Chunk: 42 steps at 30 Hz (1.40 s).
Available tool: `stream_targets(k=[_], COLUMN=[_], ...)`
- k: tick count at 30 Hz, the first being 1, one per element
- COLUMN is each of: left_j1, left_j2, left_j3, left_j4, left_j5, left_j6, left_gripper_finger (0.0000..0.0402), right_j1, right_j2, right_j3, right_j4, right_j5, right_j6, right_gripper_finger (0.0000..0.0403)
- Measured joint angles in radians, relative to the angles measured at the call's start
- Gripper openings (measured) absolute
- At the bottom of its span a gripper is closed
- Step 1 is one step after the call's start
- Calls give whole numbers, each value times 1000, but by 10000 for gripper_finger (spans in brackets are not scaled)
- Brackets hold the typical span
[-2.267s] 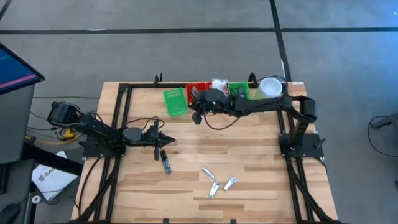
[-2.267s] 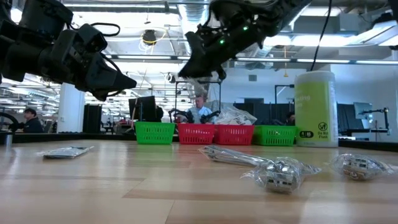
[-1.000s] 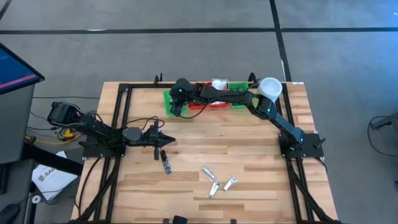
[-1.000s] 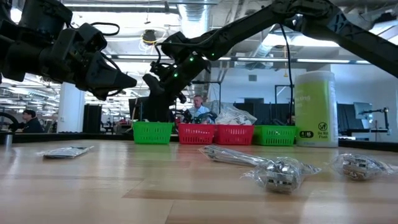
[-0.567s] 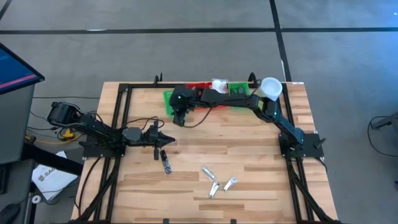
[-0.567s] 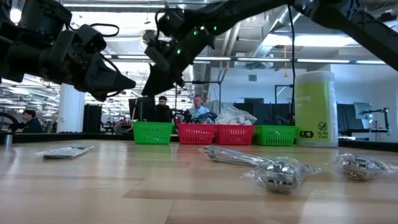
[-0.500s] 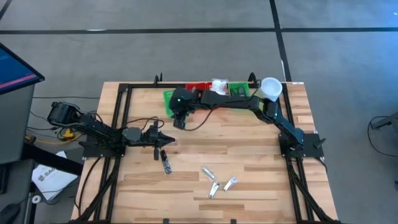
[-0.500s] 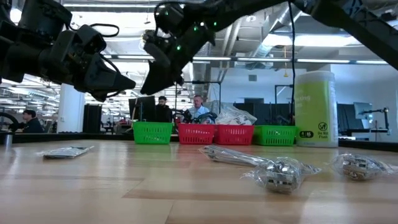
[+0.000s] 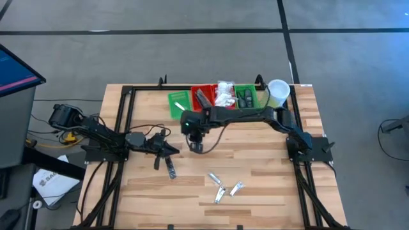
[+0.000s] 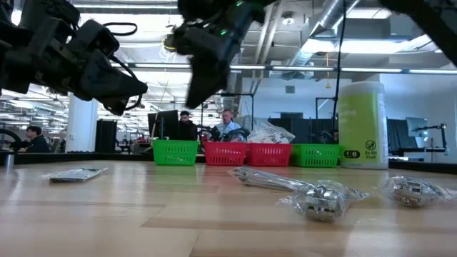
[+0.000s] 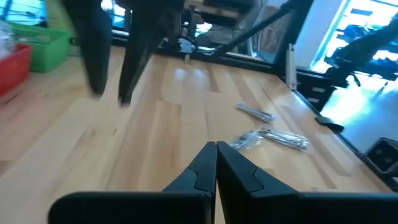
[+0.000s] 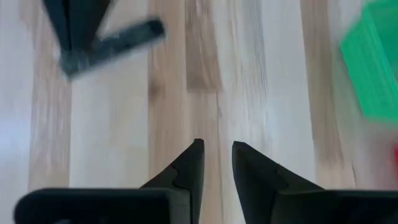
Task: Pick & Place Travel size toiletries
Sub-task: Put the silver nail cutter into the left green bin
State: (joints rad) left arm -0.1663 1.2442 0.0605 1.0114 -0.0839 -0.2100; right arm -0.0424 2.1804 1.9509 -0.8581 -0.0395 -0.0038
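R tool [image 12: 216,157] slightly open, empty, above table [image 9: 268,160].

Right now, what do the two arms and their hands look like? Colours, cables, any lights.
Both arms are matte black, built of slim jointed links. The left hand ends in two tapered black fingers with wedge-shaped tips, and a loose black cable loops along that arm. The right hand has matching pointed black fingers; a small green light glows on its wrist housing. No printed markings are readable.
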Motion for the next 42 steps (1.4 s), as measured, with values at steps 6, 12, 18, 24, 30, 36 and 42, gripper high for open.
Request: stream_targets(k=[6, 12, 18, 24, 30, 36, 42], left_j1=[-41, -68, -85, -81, -81, -81, -42], left_j2=[9, 62, 233, 424, 571, 654, 714], left_j3=[31, 106, 211, 336, 449, 502, 550], left_j4=[-1, 0, -2, 0, -1, -1, -12], left_j5=[-38, -41, -5, 76, 117, 148, 218], left_j6=[28, 49, 136, 205, 206, 223, 230], left_gripper_finger=[2, 2, 2, 7, 57, 116, 149], right_j1=[82, 167, 250, 312, 374, 440, 469], right_j2=[-212, -405, -549, -628, -607, -588, -589], right_j3=[-271, -573, -781, -834, -833, -835, -834], right_j4=[155, 339, 430, 447, 445, 400, 406], right_j5=[64, 72, 158, 259, 260, 345, 387], right_j6=[90, 215, 326, 372, 425, 475, 508], right_gripper_finger=[71, 71, 71, 71, 71, 71, 71])
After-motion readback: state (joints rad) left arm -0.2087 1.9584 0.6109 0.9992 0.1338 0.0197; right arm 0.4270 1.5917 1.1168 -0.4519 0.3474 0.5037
